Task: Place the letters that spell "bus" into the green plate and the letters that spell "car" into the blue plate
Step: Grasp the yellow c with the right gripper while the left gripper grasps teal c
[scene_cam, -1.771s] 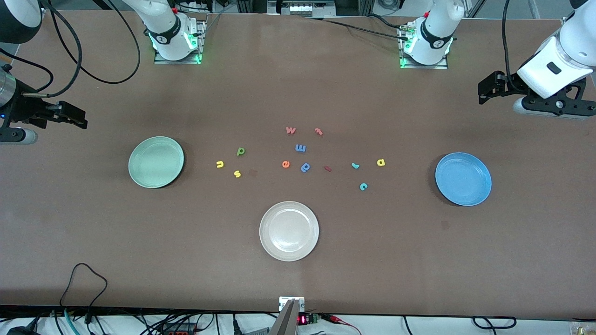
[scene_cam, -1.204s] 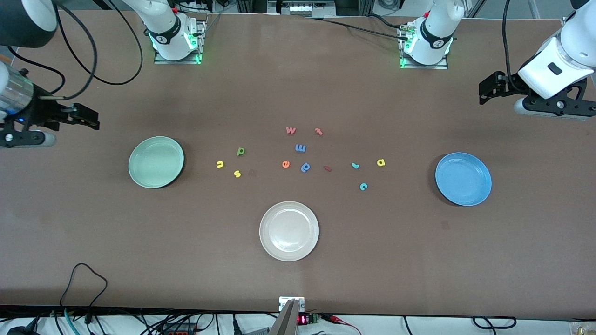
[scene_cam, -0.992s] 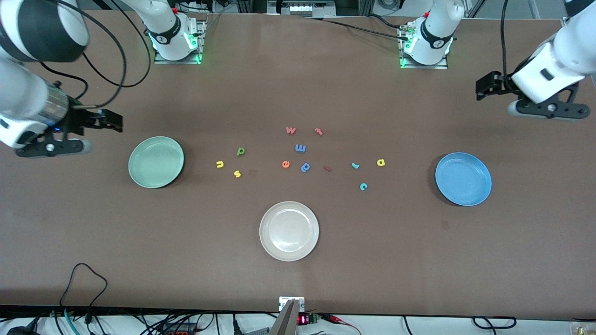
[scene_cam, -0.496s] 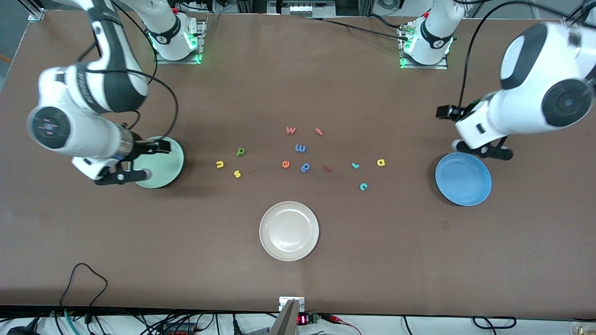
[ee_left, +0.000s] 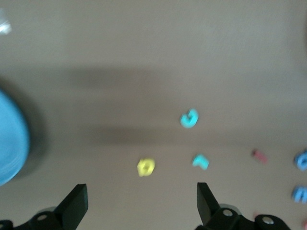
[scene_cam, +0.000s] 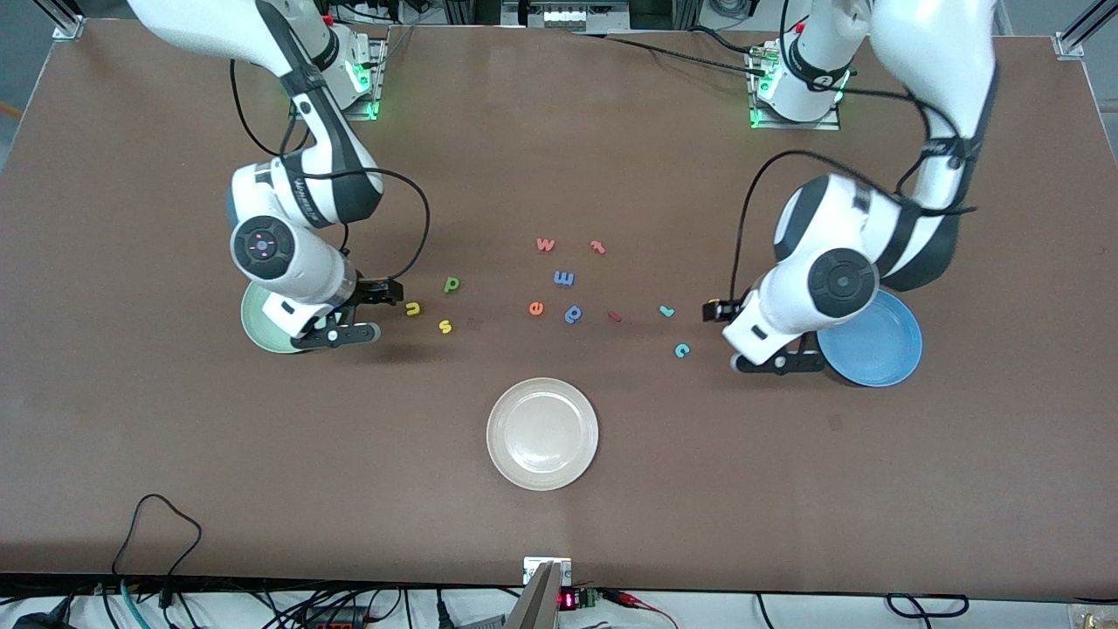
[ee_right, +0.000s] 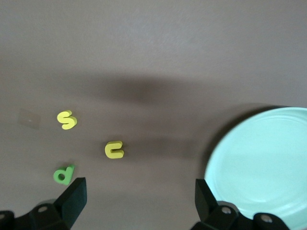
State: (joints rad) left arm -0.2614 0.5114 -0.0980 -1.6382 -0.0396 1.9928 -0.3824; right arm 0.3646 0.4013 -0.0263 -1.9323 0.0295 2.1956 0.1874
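The green plate (scene_cam: 260,329) (ee_right: 264,163) lies toward the right arm's end. Beside it lie a yellow u (scene_cam: 412,307) (ee_right: 114,150), a green b/p letter (scene_cam: 452,284) (ee_right: 63,174) and a yellow s (scene_cam: 445,327) (ee_right: 67,120). My right gripper (scene_cam: 336,328) (ee_right: 139,196) hangs open and empty over the plate's rim next to the u. The blue plate (scene_cam: 882,354) (ee_left: 9,139) lies toward the left arm's end. My left gripper (scene_cam: 773,354) (ee_left: 142,199) hangs open and empty beside it, near the yellow a (ee_left: 146,166), teal r (scene_cam: 666,311) (ee_left: 200,161) and teal c (scene_cam: 682,350) (ee_left: 189,118).
A white plate (scene_cam: 542,434) sits nearer the front camera, mid-table. Other letters lie in the middle: a pink w (scene_cam: 546,245), red t (scene_cam: 598,247), blue m (scene_cam: 564,279), orange e (scene_cam: 536,308), blue p (scene_cam: 573,314) and a small red piece (scene_cam: 615,317).
Both arms have swung in from the table's ends toward the middle. The right gripper crossed the green plate toward the u; the left came past the blue plate toward the a. No letter has moved.
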